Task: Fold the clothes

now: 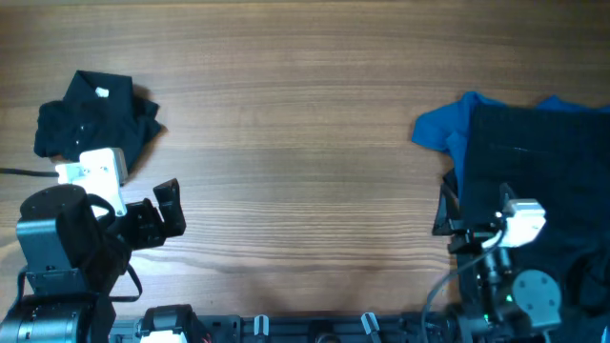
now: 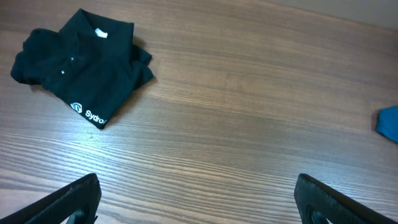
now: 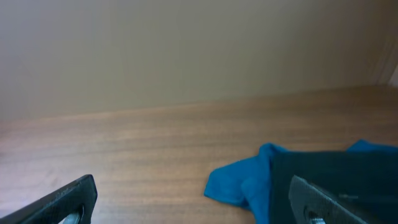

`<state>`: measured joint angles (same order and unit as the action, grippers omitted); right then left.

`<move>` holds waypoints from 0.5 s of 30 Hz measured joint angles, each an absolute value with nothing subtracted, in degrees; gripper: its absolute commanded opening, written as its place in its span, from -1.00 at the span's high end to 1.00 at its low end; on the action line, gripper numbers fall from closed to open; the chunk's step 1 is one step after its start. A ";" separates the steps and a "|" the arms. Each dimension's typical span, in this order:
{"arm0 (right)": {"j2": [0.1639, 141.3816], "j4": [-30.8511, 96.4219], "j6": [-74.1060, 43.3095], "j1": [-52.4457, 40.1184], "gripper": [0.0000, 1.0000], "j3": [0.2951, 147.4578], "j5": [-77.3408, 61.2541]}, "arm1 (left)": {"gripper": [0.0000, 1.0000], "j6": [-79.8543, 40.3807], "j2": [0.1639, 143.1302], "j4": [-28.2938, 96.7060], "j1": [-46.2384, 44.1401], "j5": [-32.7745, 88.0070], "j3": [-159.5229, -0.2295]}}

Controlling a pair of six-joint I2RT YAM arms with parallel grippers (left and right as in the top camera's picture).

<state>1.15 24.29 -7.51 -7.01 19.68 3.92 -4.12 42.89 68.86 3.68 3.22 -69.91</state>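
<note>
A folded black collared shirt (image 1: pixel 93 117) with a white neck label lies at the table's far left; the left wrist view shows it (image 2: pixel 84 68) with white hem print. At the right lies a pile of clothes: a dark garment (image 1: pixel 534 167) on top of a blue one (image 1: pixel 440 129), also in the right wrist view (image 3: pixel 242 180). My left gripper (image 1: pixel 157 217) is open and empty near the front left, below the folded shirt. My right gripper (image 1: pixel 448 214) is open and empty at the front right, over the dark garment's left edge.
The wooden table (image 1: pixel 295 143) spans the whole view. The arm bases and cables sit along the front edge (image 1: pixel 286 329). A black cable runs off the left edge (image 1: pixel 14 172).
</note>
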 measured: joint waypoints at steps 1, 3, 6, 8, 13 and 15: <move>1.13 23.64 -7.73 -7.01 -0.99 17.74 3.84 | -1.00 -4.12 42.89 68.84 3.68 3.25 -69.91; 1.10 22.61 -7.90 -7.01 -0.99 14.70 3.81 | -1.00 -4.12 42.89 68.84 3.68 3.22 -69.91; 1.06 16.58 -8.27 -7.01 -0.99 8.54 3.44 | -1.00 -4.12 42.89 68.84 3.68 3.22 -69.91; 1.04 13.04 -8.29 -7.01 -0.99 5.67 3.42 | -1.00 -4.12 42.89 68.84 3.68 3.22 -69.91; 0.99 8.67 -8.29 -7.01 -0.99 4.12 3.42 | -1.00 -4.12 42.89 68.84 3.68 3.22 -69.91; 0.99 8.67 -8.29 -7.01 -0.99 4.12 3.44 | -1.00 -4.12 42.89 68.84 3.68 3.22 -69.91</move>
<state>0.99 8.67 -8.29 -7.01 4.12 3.44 -4.12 42.89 68.84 3.68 3.22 -69.91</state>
